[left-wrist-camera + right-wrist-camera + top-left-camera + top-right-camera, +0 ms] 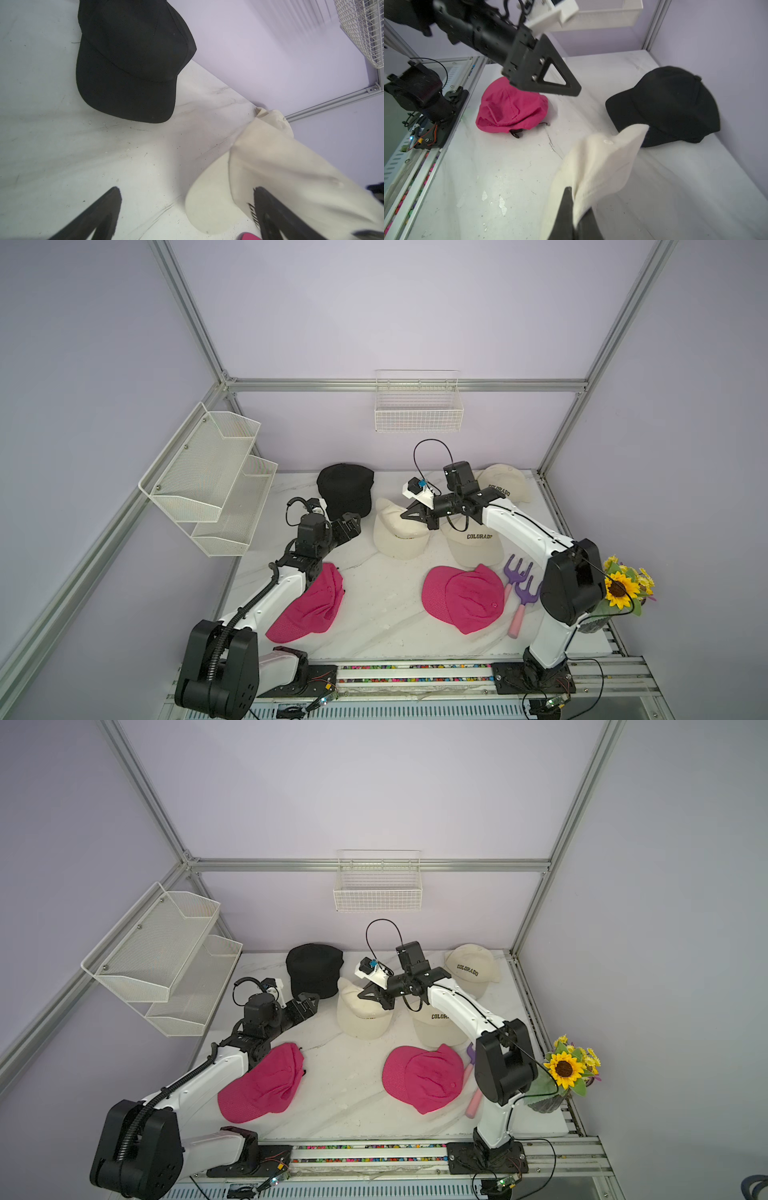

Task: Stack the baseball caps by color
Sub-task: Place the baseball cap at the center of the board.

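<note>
Cloth of the cream cap (399,537) is soft and light, so I judge it will sag and fold when lifted; the stiff brim looks the safer place to take hold. My right pincer (406,515) is clamped on a pinch of its crown, in the middle of the table (374,614), just right of the black cap (345,489). My left pincer (351,522) stands wide apart and empty, near the black brim. A second cream cap (473,547) lies just right of the held one.

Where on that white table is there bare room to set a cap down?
Barest: between the left pink cap and the right pink cap, down to the front edge. Crowded: the right side, with two cream caps, garden forks and the right arm.
</note>
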